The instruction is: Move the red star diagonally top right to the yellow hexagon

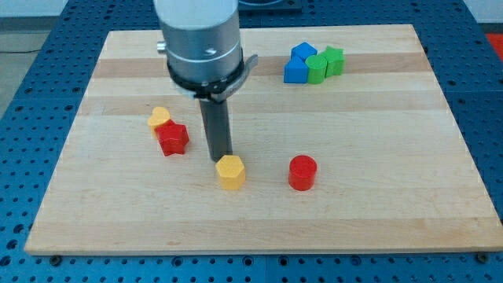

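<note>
The red star [172,138] lies left of the board's middle, touching a yellow heart-shaped block [159,118] at its upper left. The yellow hexagon [231,171] lies lower, to the right of the star. My tip [221,159] stands just above the hexagon's top left edge, touching or nearly touching it, and to the right of the red star. The rod rises from there to the grey arm body [200,39] at the view's top.
A red cylinder [302,172] stands to the right of the hexagon. Two blue blocks [299,64] and two green blocks [326,63] cluster at the view's top right. The wooden board [393,157] lies on a blue perforated table.
</note>
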`<state>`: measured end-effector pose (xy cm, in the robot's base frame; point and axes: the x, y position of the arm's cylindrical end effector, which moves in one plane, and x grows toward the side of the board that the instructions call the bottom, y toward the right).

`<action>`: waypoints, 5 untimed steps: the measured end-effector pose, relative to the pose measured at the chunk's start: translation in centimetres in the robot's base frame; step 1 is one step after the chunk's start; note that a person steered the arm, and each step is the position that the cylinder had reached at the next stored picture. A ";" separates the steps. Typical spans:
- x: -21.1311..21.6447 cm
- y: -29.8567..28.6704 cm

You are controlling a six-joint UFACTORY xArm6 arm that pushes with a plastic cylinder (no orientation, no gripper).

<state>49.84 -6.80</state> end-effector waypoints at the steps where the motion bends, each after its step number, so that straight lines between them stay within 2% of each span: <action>1: 0.6 -5.1; 2: 0.6 -10.7; 3: -1.6 -12.2; 5: -5.0 -3.9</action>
<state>44.81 -10.73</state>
